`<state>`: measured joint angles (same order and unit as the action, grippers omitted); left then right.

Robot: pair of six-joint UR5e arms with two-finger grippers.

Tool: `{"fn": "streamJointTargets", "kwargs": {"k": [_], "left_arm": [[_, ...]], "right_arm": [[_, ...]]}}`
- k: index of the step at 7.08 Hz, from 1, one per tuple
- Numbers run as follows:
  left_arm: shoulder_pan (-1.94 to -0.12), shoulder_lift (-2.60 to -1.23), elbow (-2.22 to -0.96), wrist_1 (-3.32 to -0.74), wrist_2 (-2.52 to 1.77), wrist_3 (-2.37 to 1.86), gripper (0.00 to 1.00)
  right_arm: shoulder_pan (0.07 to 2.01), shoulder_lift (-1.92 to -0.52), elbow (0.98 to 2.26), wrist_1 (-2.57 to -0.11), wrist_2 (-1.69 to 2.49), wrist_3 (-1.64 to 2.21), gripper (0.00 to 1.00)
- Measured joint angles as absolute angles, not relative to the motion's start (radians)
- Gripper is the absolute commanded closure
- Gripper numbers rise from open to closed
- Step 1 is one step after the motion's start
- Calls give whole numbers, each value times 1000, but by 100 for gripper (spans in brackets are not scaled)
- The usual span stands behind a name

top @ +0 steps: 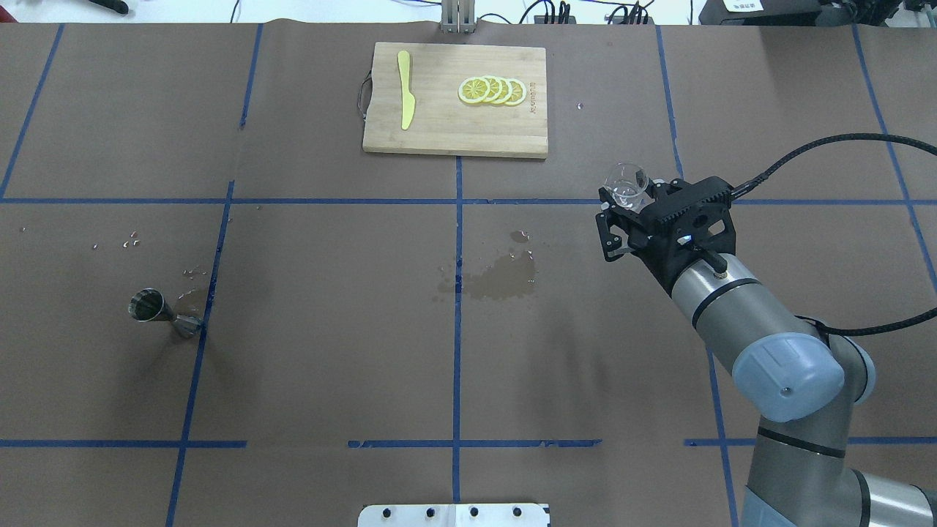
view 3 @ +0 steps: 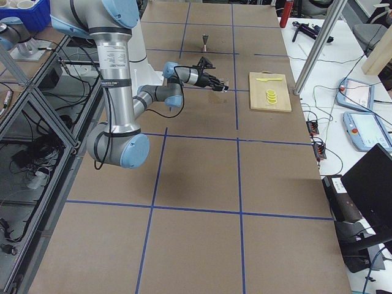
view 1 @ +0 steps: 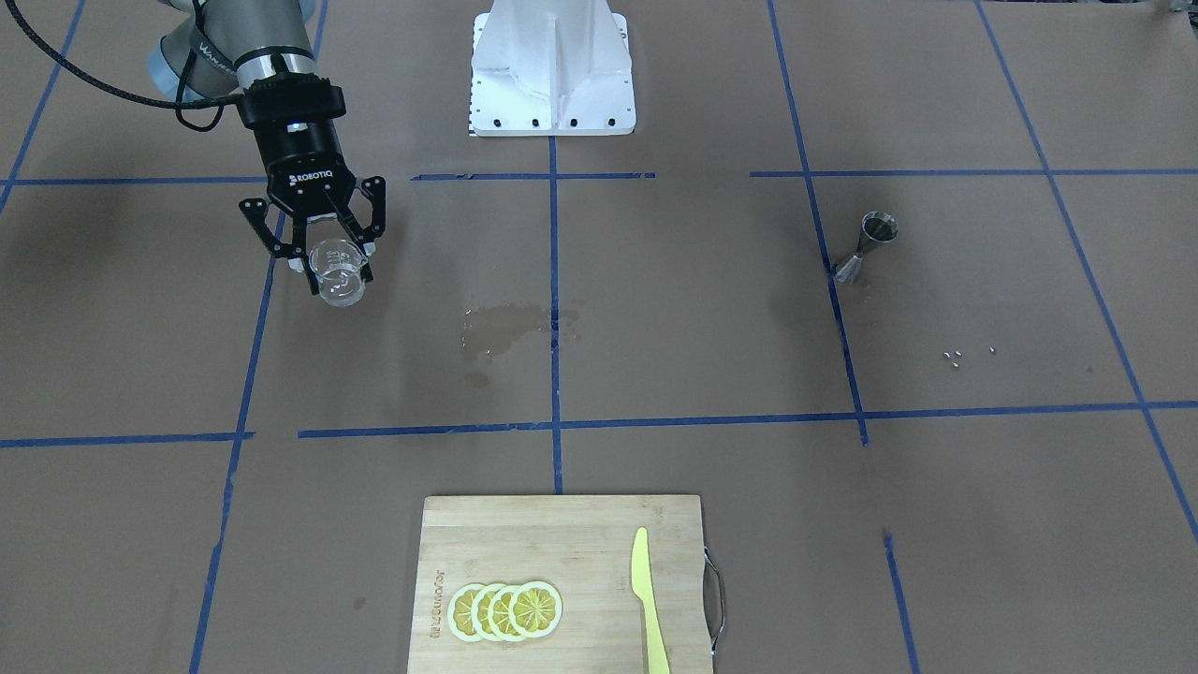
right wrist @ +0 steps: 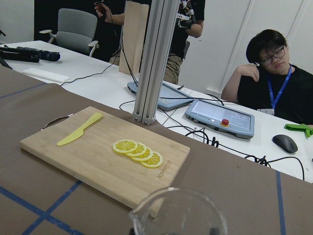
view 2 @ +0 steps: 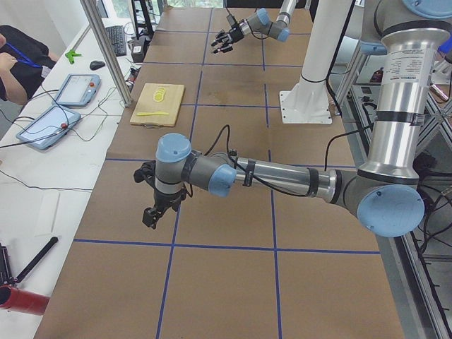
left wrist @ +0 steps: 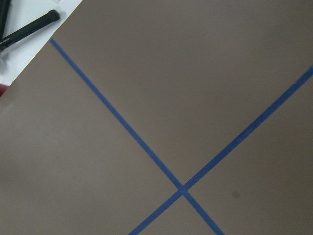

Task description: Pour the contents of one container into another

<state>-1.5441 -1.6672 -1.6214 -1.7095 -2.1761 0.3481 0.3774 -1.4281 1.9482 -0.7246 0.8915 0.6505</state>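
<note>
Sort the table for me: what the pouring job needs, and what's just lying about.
For the job: glass beaker, held in the right gripper; steel jigger.
Lying about: cutting board, lemon slices, yellow knife, wet patch.

Your right arm [top: 739, 307], silver tubing with pale blue joint caps [top: 787, 377], a black braided cable [top: 834, 137] at its wrist, your right gripper [view 1: 332, 267] black with white ROBOTIQ lettering, white bolted base [view 1: 552, 84].

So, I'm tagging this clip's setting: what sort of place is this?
Probably a robotics lab: a robot arm over a tape-gridded table, control tablets on a side bench, a person seated nearby.
</note>
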Motion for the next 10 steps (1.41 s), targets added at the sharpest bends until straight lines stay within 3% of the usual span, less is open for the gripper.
{"fn": "streamJointTargets", "kwargs": {"k": [4, 8, 10], "left_arm": [[-1609, -1661, -1560, -1442, -2312, 323, 0], [-1674, -1605, -1581, -1549, -2383, 170, 0], [-1675, -1591, -1581, -1611, -2382, 165, 0]], "right_arm": [[378, -1430, 1950, -724, 893, 650, 100], [380, -1451, 1974, -721, 897, 650, 100], [380, -1531, 1984, -654, 898, 650, 100]]}}
